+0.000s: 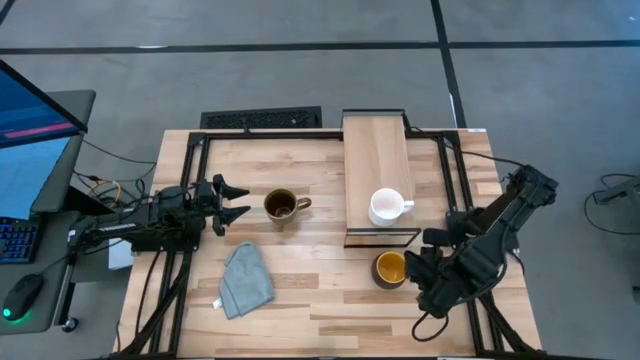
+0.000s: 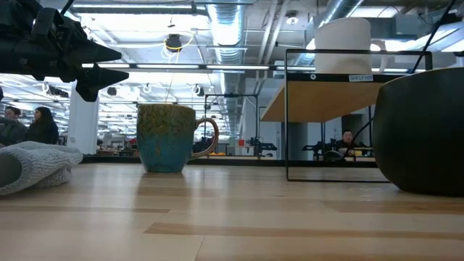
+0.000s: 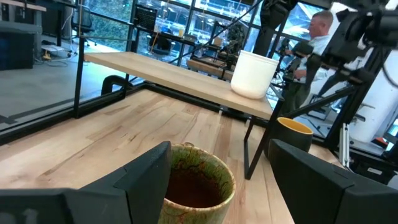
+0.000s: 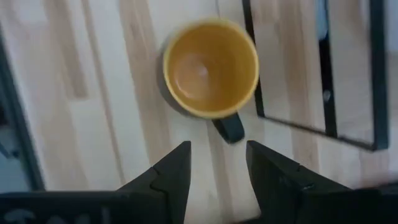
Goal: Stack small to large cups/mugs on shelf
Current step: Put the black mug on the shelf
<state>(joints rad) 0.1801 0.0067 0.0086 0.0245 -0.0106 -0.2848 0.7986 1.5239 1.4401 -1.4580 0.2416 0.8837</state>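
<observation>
High view, largest first: the shelf (image 1: 374, 150) runs as a long narrow board from upper centre down to centre frame, long axis vertical in the picture. The small white mug (image 1: 386, 207) already stands on its lower end, handle pointing right.

Olive-brown mug (image 1: 280, 206) sits upright on the tabletop (image 1: 300, 300) at centre-left, left of the shelf, handle pointing right toward the shelf. The left gripper (image 1: 236, 201) lies just to its left, fingers spread, open side facing the mug; not touching. In the left wrist view the mug (image 3: 194, 186) sits between and just beyond the two spread fingers (image 3: 146, 177).

Dark mug with yellow-orange inside (image 1: 390, 268) stands upright at lower centre-right, just below the shelf's lower end. Right gripper (image 1: 420, 262) is immediately to its right, fingers spread, apart from it. Right wrist view: handle (image 4: 229, 129) points toward the gap between the fingers.

Judgement: each arm is nearest its own mug; the dark mug looks next in size order, so the right arm seems better placed.

Grey cloth (image 1: 246, 281) lies lower left, clear of both.
</observation>
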